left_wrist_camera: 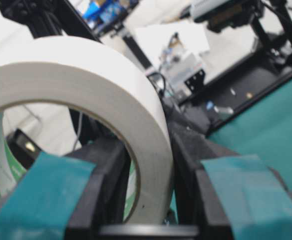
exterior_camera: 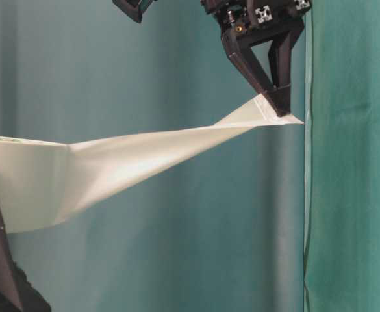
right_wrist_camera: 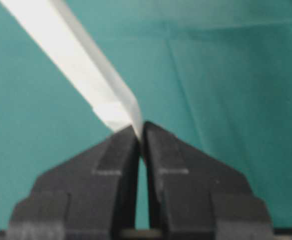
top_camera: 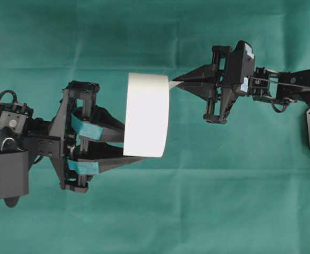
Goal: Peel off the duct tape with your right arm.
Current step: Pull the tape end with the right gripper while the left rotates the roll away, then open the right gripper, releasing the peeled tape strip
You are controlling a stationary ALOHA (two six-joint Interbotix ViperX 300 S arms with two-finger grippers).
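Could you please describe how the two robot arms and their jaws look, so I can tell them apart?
Both arms are black. The left gripper has long tapered fingers wrapped with teal tape strips. The right gripper has plain pointed black fingers, no tape, a small light-blue patch on its wrist and thin cables behind it.

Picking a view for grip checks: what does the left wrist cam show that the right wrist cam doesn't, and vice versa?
Left wrist only: the tape roll with green print inside its core, clamped between the left gripper's teal-taped fingers, one finger through the core and one outside; lab clutter behind.
Right wrist only: the right gripper shut on the end of the peeled strip, which stretches away up-left.
Both: white tape and the green cloth. Neither shows the other gripper.
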